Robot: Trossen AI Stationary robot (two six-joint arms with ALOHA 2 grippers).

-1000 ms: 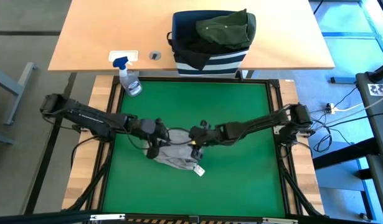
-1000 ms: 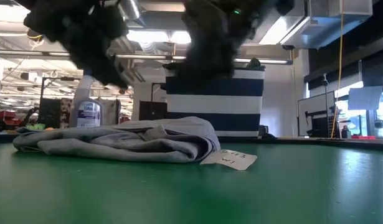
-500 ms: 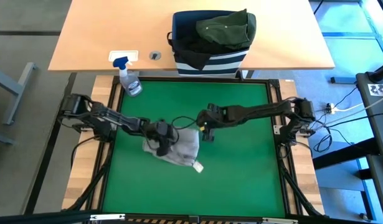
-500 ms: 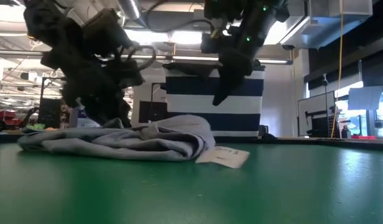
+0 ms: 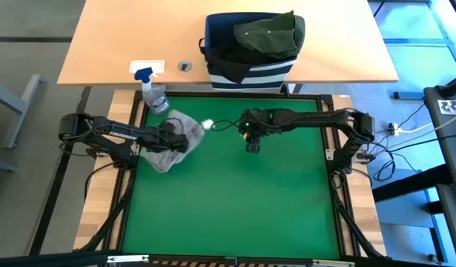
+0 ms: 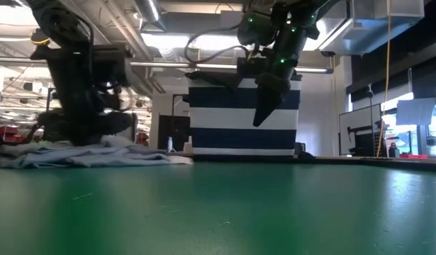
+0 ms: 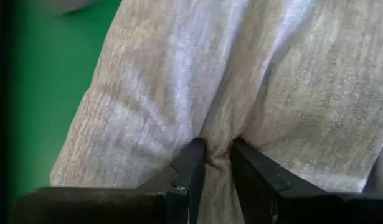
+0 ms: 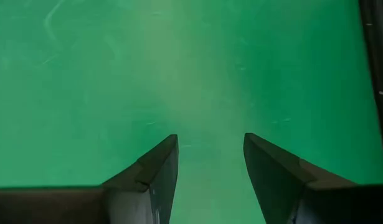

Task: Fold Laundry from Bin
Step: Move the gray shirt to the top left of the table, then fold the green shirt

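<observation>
Green matting (image 5: 235, 193) covers the work surface, and a pale wooden desk (image 5: 101, 44) stands beyond its far edge. From above, the navy bin (image 5: 251, 68) with white stripes is seen on the desk, filled with a dark olive green garment (image 5: 268, 33) lying over a black one (image 5: 224, 52); a clear spray bottle (image 5: 155, 95) with a blue nozzle stands at the mat's far left corner. In the low view only the bin's striped wall (image 6: 242, 120) and some black cloth hanging over its rim are shown, while a ceiling with strip lights and a workshop behind are revealed.

A light grey garment (image 5: 168, 141) is spread in a crumpled heap on the mat's far left part, a small white tag (image 5: 207, 124) lying at its right edge. The left gripper (image 5: 177, 138) is set down on this garment, and in the left wrist view a ridge of the grey cloth (image 7: 216, 152) is seen pinched between the nearly closed fingers (image 7: 190, 165).

The right gripper (image 5: 251, 142) is held above the bare mat, right of the garment and apart from it. In the right wrist view its fingers (image 8: 157, 168) are seen parted, with nothing between them but green mat (image 8: 210, 74).
</observation>
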